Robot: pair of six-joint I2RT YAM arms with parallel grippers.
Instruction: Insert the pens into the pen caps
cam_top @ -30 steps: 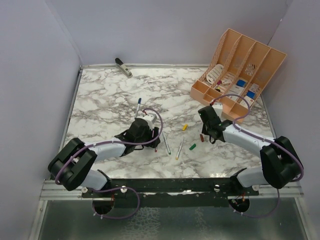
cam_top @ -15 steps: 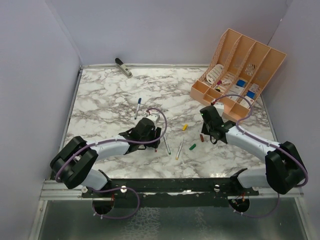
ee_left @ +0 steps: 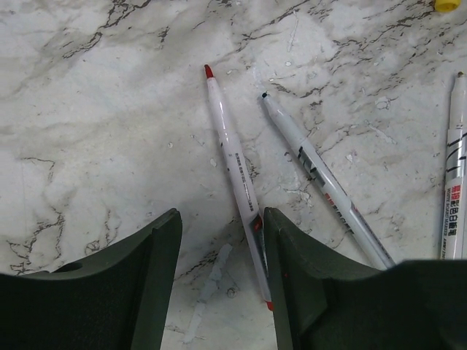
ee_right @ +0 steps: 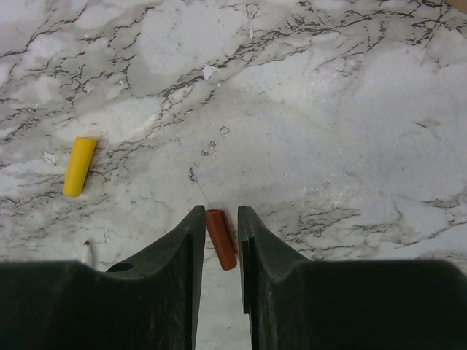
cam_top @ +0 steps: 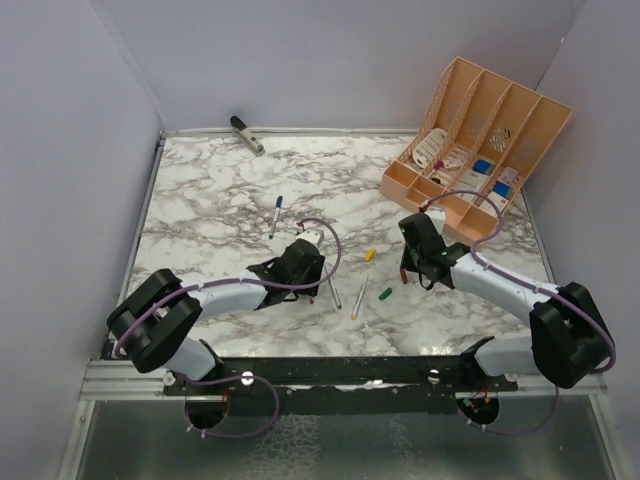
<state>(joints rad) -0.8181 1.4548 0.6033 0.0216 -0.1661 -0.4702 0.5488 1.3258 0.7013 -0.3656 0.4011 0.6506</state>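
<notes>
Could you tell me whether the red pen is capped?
Uncapped: the red pen lies flat with its tip bare.

your top camera sits high behind the left arm (cam_top: 225,293) and right arm (cam_top: 495,283), looking down and forward over the whole marble table (cam_top: 200,190), from far off. your left wrist camera rides just above the left gripper (ee_left: 222,219), aimed steeply down at the tabletop, very close. right wrist camera does the same over the right gripper (ee_right: 221,213). yellow cap (ee_right: 79,166) shows in all three views. red cap (ee_right: 221,244) shows in right wrist and top. pens (ee_left: 321,179) show in left wrist and top.
</notes>
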